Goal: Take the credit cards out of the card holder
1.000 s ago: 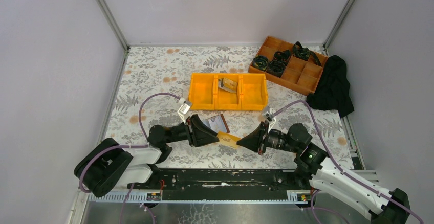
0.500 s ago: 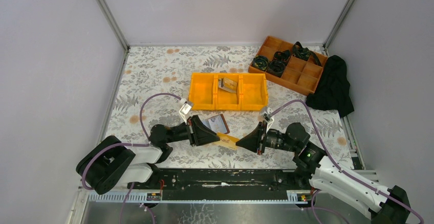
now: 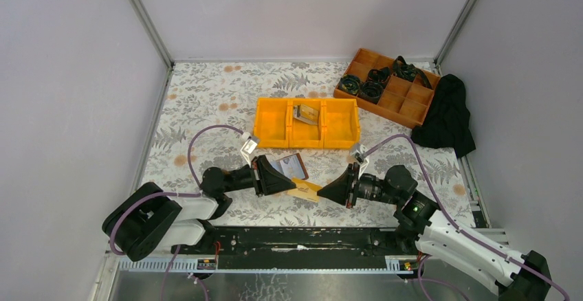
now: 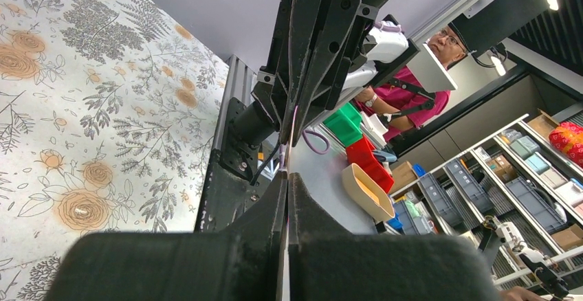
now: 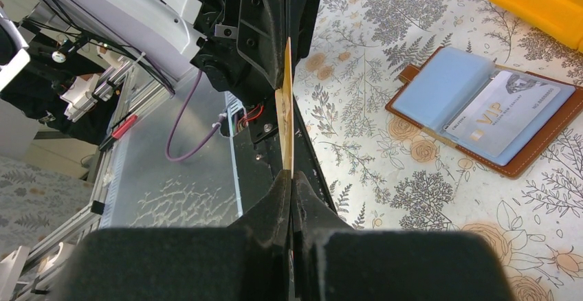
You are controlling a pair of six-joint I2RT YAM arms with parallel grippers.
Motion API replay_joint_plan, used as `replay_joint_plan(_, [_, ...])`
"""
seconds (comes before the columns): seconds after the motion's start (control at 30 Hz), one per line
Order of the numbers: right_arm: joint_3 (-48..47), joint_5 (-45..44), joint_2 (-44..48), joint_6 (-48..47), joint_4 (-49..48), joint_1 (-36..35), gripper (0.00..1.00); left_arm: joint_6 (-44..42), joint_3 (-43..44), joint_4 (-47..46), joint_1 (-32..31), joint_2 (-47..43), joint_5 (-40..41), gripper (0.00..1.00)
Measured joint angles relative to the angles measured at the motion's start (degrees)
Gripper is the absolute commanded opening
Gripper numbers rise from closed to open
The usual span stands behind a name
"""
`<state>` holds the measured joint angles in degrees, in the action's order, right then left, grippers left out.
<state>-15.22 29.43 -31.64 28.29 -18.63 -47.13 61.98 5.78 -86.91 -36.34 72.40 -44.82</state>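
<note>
Two black grippers share one yellowish-tan plastic credit card: left gripper clamps its left end, right gripper its right end, long axis running straight between them, just in front of the open brown leather card holder.

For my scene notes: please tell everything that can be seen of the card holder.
The card holder is a brown, leather-looking wallet lying open and flat on the flowered table. Inside are pale blue sleeves; a silvery card marked VIP sits in one half. A small strap tab sticks out at one edge. Nothing lies on top of it.
</note>
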Motion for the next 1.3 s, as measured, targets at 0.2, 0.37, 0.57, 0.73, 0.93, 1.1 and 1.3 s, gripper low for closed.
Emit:
replay_joint_plan(0.2, [0.00, -0.52, 1.42, 0.00, 0.22, 0.00, 0.00, 0.00, 0.02, -0.04, -0.07, 0.02, 0.55, 0.00])
replay_joint_plan(0.37, [0.00, -1.46, 1.79, 0.00, 0.44, 0.00, 0.12, 0.00, 0.02, 0.00, -0.31, 0.02, 1.49, 0.00])
replay_joint_plan(0.57, [0.02, -5.86, 3.61, -0.39, 2.89, 0.02, 0.50, -1.14, 1.01, 5.16, -0.31, -0.55, 3.61, 0.00])
replay_joint_plan(0.73, [0.02, -16.00, 9.90, -0.87, 8.00, 0.00, 0.51, -4.57, 6.78, 19.76, -0.24, -2.67, 8.35, 0.00])
replay_joint_plan(0.93, [0.11, -28.83, 18.86, -1.03, 15.06, 0.00, 0.51, -8.37, 21.73, 39.19, 4.92, 0.17, 11.91, 0.00])
replay_joint_plan(1.1, [1.07, -33.07, 21.09, -0.90, 18.97, 0.02, 0.51, -9.38, 31.23, 46.01, 12.00, 9.57, 12.46, 0.00])
replay_joint_plan(1.3, [1.38, -33.57, 20.98, -0.94, 23.06, 0.00, 0.51, -12.00, 40.76, 55.56, 13.84, 20.79, 13.99, 0.00])
